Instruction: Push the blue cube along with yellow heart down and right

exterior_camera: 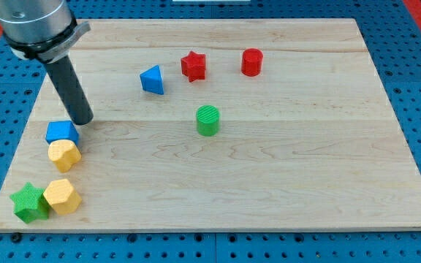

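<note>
The blue cube point(62, 132) lies near the board's left edge. The yellow heart point(64, 155) sits directly below it, touching it. My tip point(82, 120) is on the board just above and to the right of the blue cube, at its upper right corner; the dark rod rises up and left to the arm at the view's top left.
A green star point(29, 202) and a yellow hexagon point(62, 196) sit side by side at the bottom left corner. A blue triangle point(152, 79), a red star point(193, 65) and a red cylinder point(251, 62) lie along the top. A green cylinder point(207, 120) stands mid-board.
</note>
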Robot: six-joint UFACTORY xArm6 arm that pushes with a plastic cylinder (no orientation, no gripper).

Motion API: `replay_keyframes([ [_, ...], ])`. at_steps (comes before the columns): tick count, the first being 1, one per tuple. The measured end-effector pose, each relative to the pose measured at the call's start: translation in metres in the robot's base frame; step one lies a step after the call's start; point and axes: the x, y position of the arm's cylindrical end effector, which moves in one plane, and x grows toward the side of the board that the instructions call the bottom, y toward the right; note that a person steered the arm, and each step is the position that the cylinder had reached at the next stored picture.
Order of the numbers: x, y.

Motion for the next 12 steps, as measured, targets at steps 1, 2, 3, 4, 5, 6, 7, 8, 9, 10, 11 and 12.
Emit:
replay_keyframes([
  [1,0.0,-0.018],
  [2,0.0,-0.03],
  [3,0.0,-0.039],
  [4,0.002,-0.043],
  [5,0.011,-0.043],
  [6,0.028,-0.043],
  [7,0.036,-0.043],
  [8,0.038,-0.043],
  [9,0.042,-0.043],
  [10,0.052,-0.041],
  [11,0.056,-0.039],
  [12,0.029,-0.036],
])
